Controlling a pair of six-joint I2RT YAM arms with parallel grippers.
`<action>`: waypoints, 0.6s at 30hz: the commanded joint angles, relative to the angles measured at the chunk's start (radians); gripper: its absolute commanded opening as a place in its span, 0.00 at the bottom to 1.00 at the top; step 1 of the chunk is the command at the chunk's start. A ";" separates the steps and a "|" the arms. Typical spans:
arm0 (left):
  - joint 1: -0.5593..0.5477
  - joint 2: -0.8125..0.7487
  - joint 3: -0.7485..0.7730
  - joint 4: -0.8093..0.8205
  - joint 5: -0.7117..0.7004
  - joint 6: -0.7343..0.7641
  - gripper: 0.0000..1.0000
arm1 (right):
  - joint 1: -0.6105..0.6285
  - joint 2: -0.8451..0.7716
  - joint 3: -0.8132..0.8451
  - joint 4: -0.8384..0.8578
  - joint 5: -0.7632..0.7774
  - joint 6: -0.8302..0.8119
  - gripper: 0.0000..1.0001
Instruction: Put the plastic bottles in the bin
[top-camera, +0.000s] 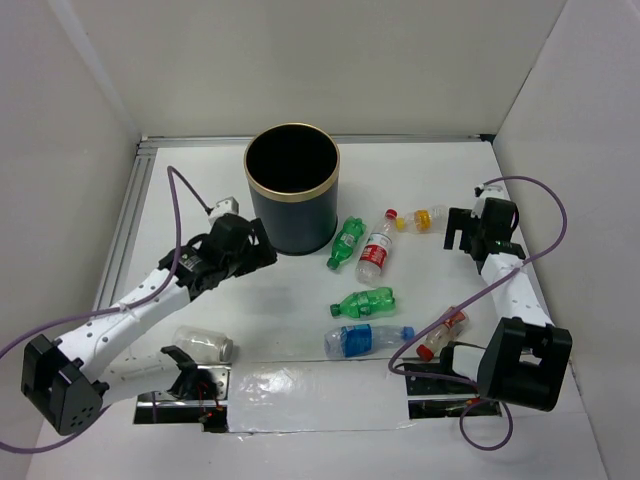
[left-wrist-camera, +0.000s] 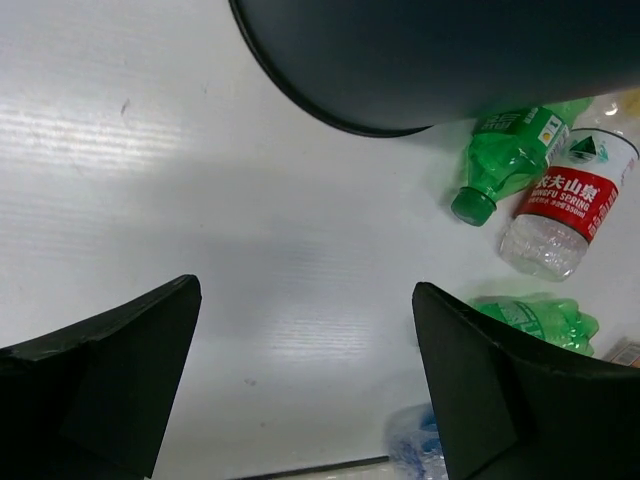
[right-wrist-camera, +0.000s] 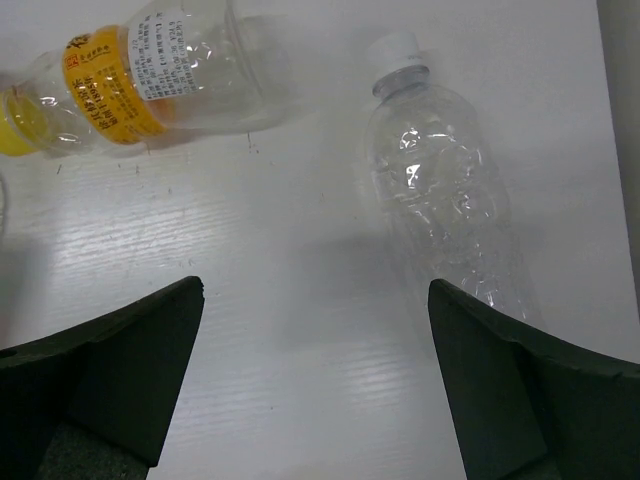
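Note:
The bin (top-camera: 292, 190), dark with a gold rim, stands upright at the back centre. Several plastic bottles lie right of it: a green one (top-camera: 347, 243), a red-white labelled one (top-camera: 376, 252), a yellow-labelled one (top-camera: 425, 218), a second green one (top-camera: 363, 302), a blue-labelled one (top-camera: 368, 338) and a red-capped one (top-camera: 443, 333). My left gripper (top-camera: 268, 248) is open and empty, just left of the bin's base (left-wrist-camera: 450, 60). My right gripper (top-camera: 455, 235) is open and empty, over bare table between the yellow-labelled bottle (right-wrist-camera: 140, 80) and a clear white-capped bottle (right-wrist-camera: 445, 200).
Another clear bottle (top-camera: 205, 343) lies by the left arm's base. White walls close in the table on the left, back and right. Purple cables loop from both arms. A shiny taped strip (top-camera: 310, 395) runs along the near edge.

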 joint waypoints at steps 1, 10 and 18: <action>-0.055 0.036 0.083 -0.130 -0.120 -0.185 1.00 | -0.003 -0.020 0.034 0.022 -0.006 -0.003 1.00; -0.177 0.128 0.162 -0.433 -0.255 -0.621 0.54 | -0.003 -0.043 0.044 -0.048 -0.209 -0.158 1.00; -0.197 0.173 0.153 -0.620 -0.231 -0.961 0.69 | -0.003 -0.086 0.017 -0.037 -0.141 -0.158 1.00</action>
